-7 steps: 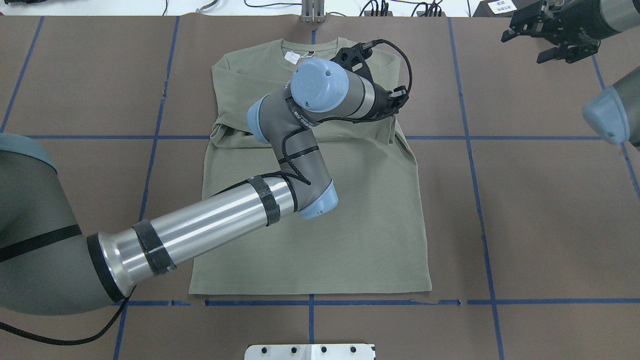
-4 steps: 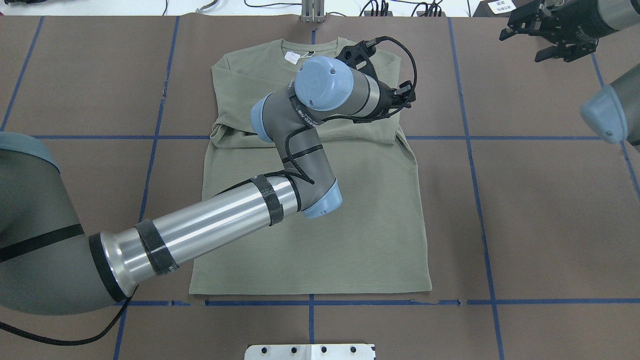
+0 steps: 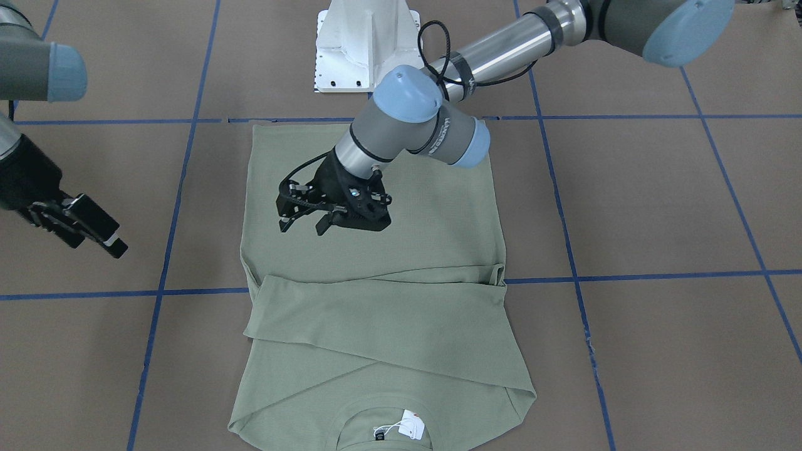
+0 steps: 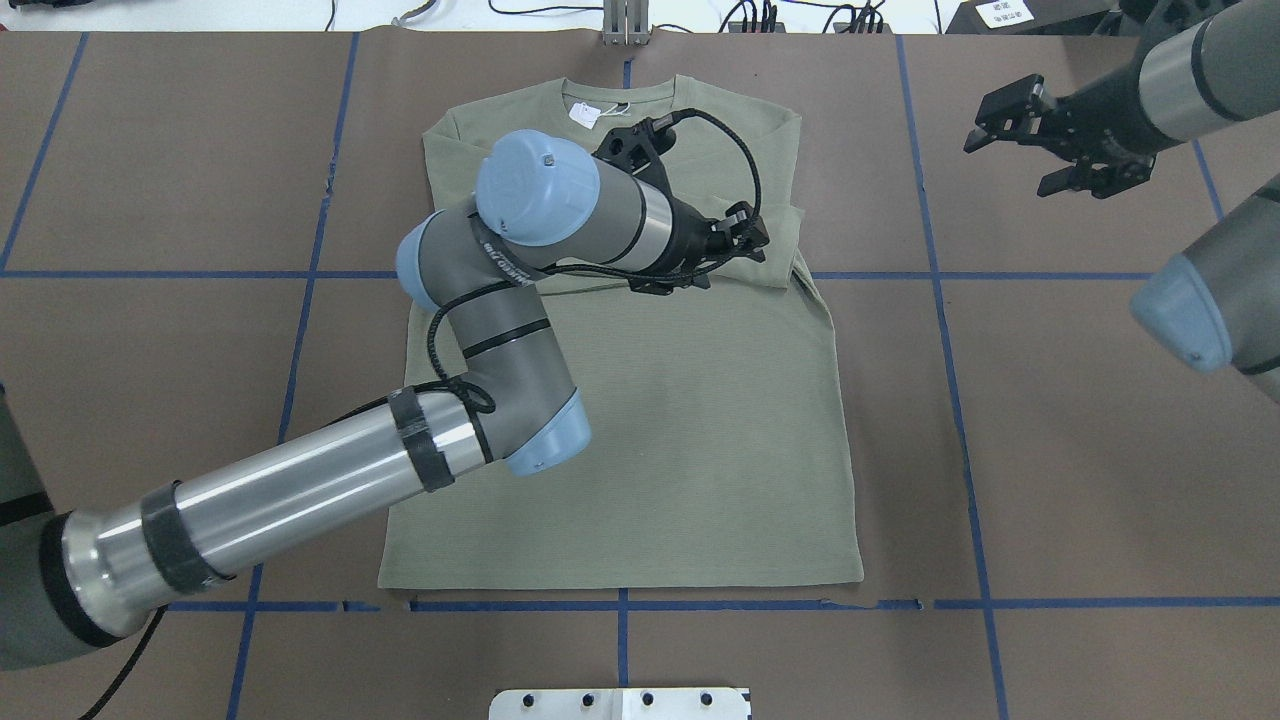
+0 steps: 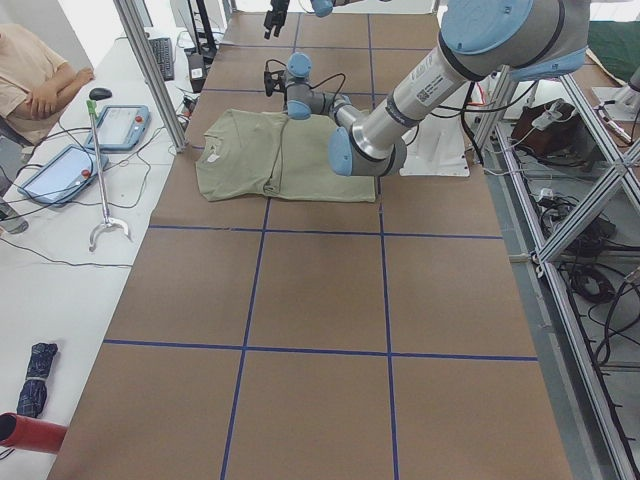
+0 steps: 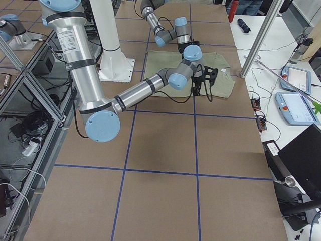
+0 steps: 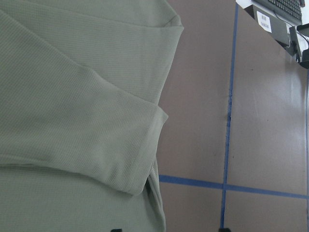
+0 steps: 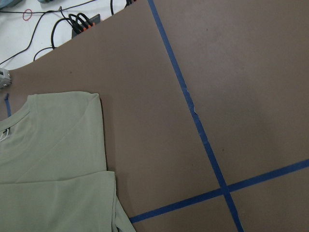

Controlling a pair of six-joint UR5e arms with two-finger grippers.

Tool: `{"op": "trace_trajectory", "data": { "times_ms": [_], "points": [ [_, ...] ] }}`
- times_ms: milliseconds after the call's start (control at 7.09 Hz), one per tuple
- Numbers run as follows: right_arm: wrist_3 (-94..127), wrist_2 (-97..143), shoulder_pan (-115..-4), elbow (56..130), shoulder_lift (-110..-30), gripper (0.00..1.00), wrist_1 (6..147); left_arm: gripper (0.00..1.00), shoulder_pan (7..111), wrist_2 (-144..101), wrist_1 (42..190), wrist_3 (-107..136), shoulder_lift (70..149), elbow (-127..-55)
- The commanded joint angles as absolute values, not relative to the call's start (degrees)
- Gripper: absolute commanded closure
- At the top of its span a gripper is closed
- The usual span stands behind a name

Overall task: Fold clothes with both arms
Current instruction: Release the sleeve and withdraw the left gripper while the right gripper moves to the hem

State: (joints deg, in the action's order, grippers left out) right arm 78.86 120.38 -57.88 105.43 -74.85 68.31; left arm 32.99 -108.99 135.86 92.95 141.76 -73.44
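The clothes, a pale sage-green shirt (image 4: 700, 450), lie flat on the brown table with both sleeves folded across the chest. A white hang tag (image 4: 582, 113) sits at the collar, on the far side from the robot. My left gripper (image 4: 735, 262) hovers open and empty just above the shirt (image 3: 426, 207), near the folded sleeve's cuff (image 7: 140, 164) at the shirt's right edge. In the front-facing view the left gripper (image 3: 302, 227) points toward that edge. My right gripper (image 4: 1004, 170) stands open over bare table at the far right, apart from the shirt (image 8: 48, 159).
Blue tape lines (image 4: 960, 400) divide the brown table cover. The white pedestal base (image 3: 366, 44) stands at the robot's side of the table. Cables (image 4: 760, 15) lie past the far edge. A person (image 5: 30, 80) sits by control tablets (image 5: 125, 98) beyond the table.
The left arm has drawn back toward the robot and to the left, carrying its gripper slightly higher near the sleeve cuff. The right gripper has come down from the far corner toward the shirt.
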Motion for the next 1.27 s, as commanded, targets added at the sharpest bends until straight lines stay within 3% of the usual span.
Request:
{"op": "trace_trajectory", "data": {
  "times_ms": [0, 282, 706, 1129],
  "points": [
    [89.44, 104.06, -42.0, 114.74, -76.29, 0.0, 77.54, 0.28, 33.05, -109.95, 130.35, 89.49, 126.9, -91.43],
    [100.64, 96.34, -30.46, 120.4, -75.85, 0.01, 84.63, 0.28, 33.31, -112.93, 130.25, 86.05, 117.37, -99.9],
    [116.67, 85.04, -16.04, 121.64, -76.46, 0.02, 85.69, 0.28, 33.57, -114.61, 130.43, 85.69, 111.45, -103.97],
    [122.08, 84.73, -14.07, 121.38, -77.95, 0.06, 86.66, 0.28, 33.66, -114.61, 130.78, 85.61, 108.04, -105.98]
  ]
}}
